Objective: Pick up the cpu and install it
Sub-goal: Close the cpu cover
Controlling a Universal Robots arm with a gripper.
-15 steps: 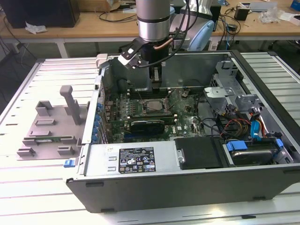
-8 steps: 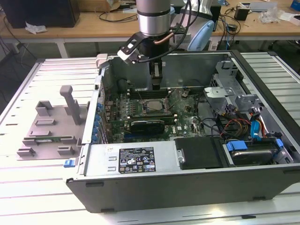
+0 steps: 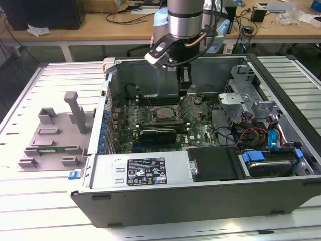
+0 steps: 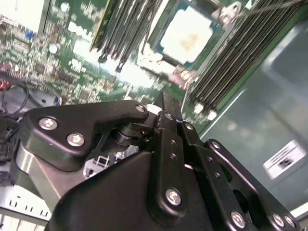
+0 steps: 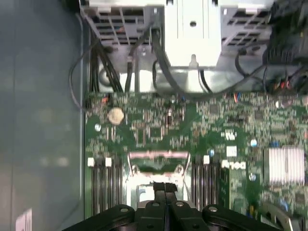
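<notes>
A slatted white table (image 3: 30, 201) fills the floor of the shot, and on it lies an open case (image 3: 175, 201), side panel off. On the table towards the exterior view's left edge sits a grey tray (image 3: 50, 135) with upright blocks, just beside the case. Moving in over the case's near wall, there's a silver cover (image 3: 145, 170) with a dark label along the near edge. Past it the green board (image 3: 200, 131) spreads across the case floor. Here's the cpu (image 3: 163, 113), pale silver top showing, lying flat inside the socket frame (image 3: 150, 114) near the middle of the board. The second wrist view has the same chip (image 4: 187, 34) sitting square in the frame, with rows of memory slots (image 4: 240, 62) either side. The gripper (image 3: 183, 90) hangs over the board just beside the socket, on the side towards the case's right end. In both wrist views (image 4: 164, 103) (image 5: 165, 188) its black fingers (image 5: 160, 188) are pressed together with nothing between them. Beyond the case's far wall, wooden benches (image 3: 100, 25) run across the back of the room.
</notes>
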